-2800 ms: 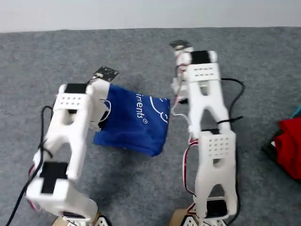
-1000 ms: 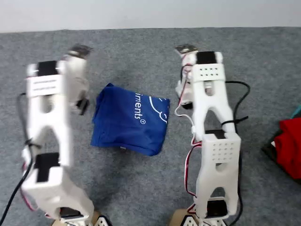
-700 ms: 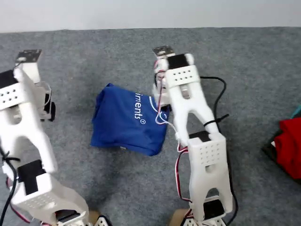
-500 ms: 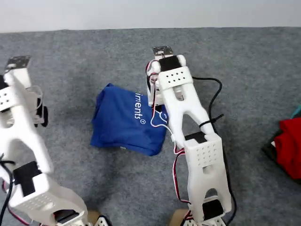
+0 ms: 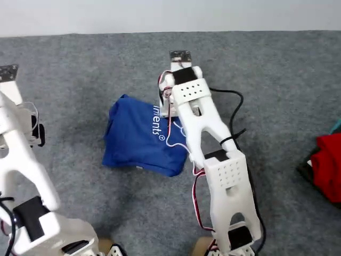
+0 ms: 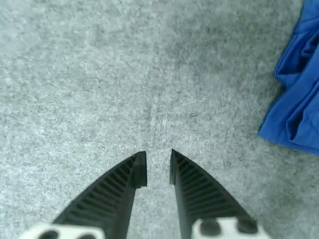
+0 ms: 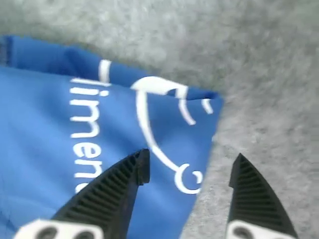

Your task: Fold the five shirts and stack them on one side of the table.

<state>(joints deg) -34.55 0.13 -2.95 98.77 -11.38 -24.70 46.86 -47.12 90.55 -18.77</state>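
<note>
A folded blue shirt [image 5: 141, 136] with white print lies on the grey carpet between the two arms. My right arm [image 5: 197, 112] leans over its right edge. My right gripper [image 7: 191, 167] is wide open just above the shirt's printed corner [image 7: 99, 114], one finger over the cloth and the other over bare carpet. My left arm [image 5: 21, 154] stands at the far left, apart from the shirt. My left gripper [image 6: 157, 167] hangs over bare carpet with a narrow gap between its fingertips and holds nothing. The blue shirt's [image 6: 299, 99] edge lies off to one side of it.
A crumpled red cloth [image 5: 327, 165] lies at the table's right edge on something dark [image 5: 306, 162]. Grey carpet [image 5: 106, 64] covers the table, with open room behind and in front of the shirt.
My left arm has let go of the shirt and swung away to the far left. My right arm has moved left, over the shirt's right edge. The shirt lies flatter.
</note>
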